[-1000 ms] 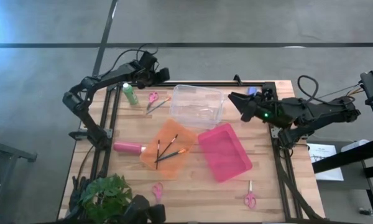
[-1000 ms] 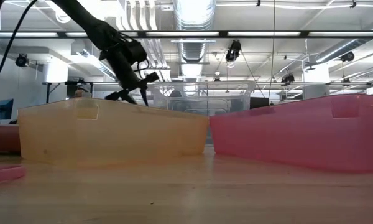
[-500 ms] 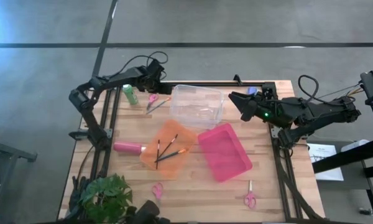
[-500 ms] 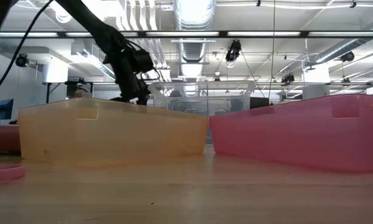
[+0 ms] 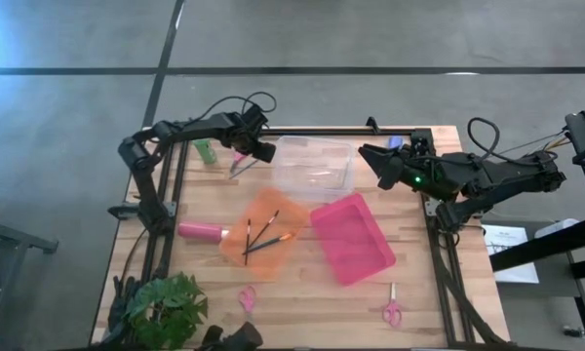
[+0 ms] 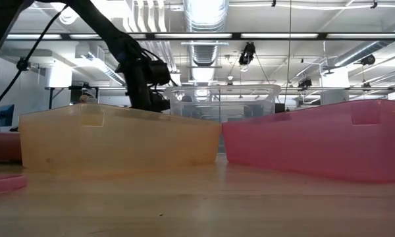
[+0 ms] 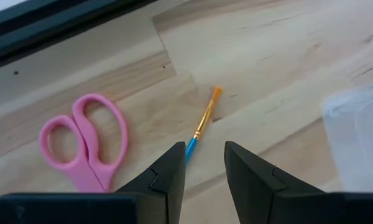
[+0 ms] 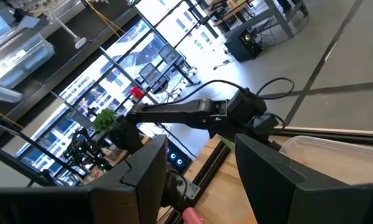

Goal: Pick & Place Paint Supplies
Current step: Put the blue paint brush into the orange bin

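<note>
Left wrist view: we see left gripper [image 7: 204, 167] unclenched, empty, paintbrush [image 7: 202, 124] just beyond its fingertips, beside pink scissors [image 7: 82, 138].

You can see a light wood table [image 5: 302, 292] with pale stripes in its boards and a black frame around it. Near the middle sits an orange tray [image 5: 264, 227], and in it lie thin brushes [image 5: 263, 234] with dark and orange handles. Just right of it is a bright pink tray [image 5: 351, 237]. Above them is a see-through clear tub [image 5: 309, 166]. At the upper left stands a green bottle [image 5: 205, 150], and at the left lies a pink-red bottle [image 5: 202, 231]. In the left wrist view you see pink scissors [image 7: 87, 143] and a brush [image 7: 202, 121] with a blue handle and orange end. More pink scissors [image 5: 392, 309] lie at the lower right. A green leafy plant [image 5: 166, 302] is at the lower left. Both arms are black.
</note>
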Available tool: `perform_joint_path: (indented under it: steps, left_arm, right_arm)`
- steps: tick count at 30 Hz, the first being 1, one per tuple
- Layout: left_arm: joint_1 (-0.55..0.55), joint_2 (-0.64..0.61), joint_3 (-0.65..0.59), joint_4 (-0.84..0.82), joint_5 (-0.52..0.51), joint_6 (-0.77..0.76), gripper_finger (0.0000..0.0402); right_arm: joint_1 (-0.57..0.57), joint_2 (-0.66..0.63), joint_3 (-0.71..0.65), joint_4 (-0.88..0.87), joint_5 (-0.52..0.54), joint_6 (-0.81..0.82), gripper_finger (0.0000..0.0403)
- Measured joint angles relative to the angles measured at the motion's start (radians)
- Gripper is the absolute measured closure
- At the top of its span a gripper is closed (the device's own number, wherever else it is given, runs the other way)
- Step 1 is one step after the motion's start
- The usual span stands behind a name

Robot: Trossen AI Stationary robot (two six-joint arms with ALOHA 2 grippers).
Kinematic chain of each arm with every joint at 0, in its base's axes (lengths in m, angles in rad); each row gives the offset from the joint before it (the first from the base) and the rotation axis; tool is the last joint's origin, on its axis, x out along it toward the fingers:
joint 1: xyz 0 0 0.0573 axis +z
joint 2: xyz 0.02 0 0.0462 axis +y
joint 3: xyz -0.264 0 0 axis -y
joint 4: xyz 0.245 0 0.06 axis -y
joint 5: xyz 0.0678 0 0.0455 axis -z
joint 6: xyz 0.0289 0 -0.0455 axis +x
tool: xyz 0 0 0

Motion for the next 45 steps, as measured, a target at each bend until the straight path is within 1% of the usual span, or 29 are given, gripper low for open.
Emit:
perform_joint_path:
  steps: [11, 22, 25, 37, 41, 45]
  left_arm:
    - [0.001, 0.011, 0.0, 0.015, -0.007, -0.012, 0.0281]
    - [0.006, 0.011, 0.0, 0.014, -0.007, 0.04, 0.0281]
    - [0.006, 0.011, -0.001, 0.016, -0.006, 0.079, 0.0281]
    - [0.005, 0.011, -0.067, 0.064, -0.007, 0.088, 0.0281]
    - [0.003, 0.011, -0.078, 0.103, -0.013, 0.084, 0.0281]
    - [0.001, 0.011, -0.08, 0.106, -0.014, 0.087, 0.0281]
  right_arm:
    - [0.0, 0.0, 0.0, 0.0, 0.0, 0.0, 0.0219]
    - [0.0, 0.0, 0.0, 0.0, 0.0, 0.0, 0.0219]
    - [0.0, 0.0, 0.0, 0.0, 0.0, 0.0, 0.0219]
    - [0.0, 0.003, 0.0, -0.01, 0.009, 0.002, 0.0219]
    - [0.0, 0.003, 0.0, -0.04, 0.024, 0.027, 0.0219]
    - [0.0, 0.003, 0.0, -0.055, 0.024, 0.049, 0.0219]
